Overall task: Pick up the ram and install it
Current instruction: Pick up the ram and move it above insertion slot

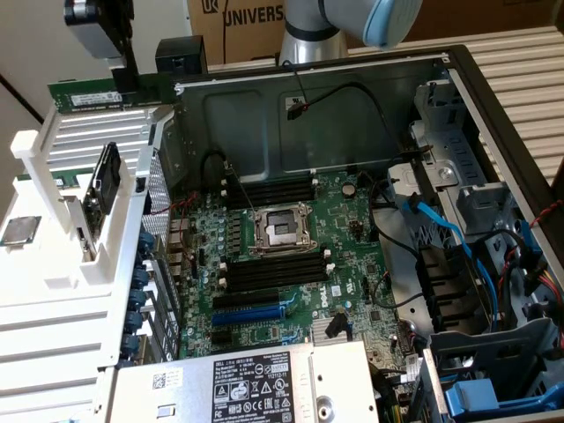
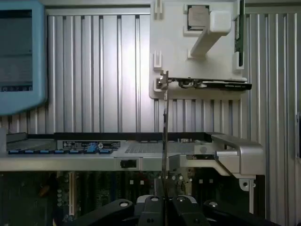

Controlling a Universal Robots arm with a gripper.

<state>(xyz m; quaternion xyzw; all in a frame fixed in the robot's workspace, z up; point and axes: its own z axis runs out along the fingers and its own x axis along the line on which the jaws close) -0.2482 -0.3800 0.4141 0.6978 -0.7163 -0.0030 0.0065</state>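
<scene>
Aloft, ram outside case wall, above white rack.

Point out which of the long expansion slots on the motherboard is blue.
The blue slot, middle of three: a black slot lies between it and the memory slots, another black slot on its far side.

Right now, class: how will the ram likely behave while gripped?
Probably stiff: the ram juts sideways from the gripper without sagging. Likely light: edge-on it looks very thin. Possibly prone to twisting, being held at one spot.
</scene>
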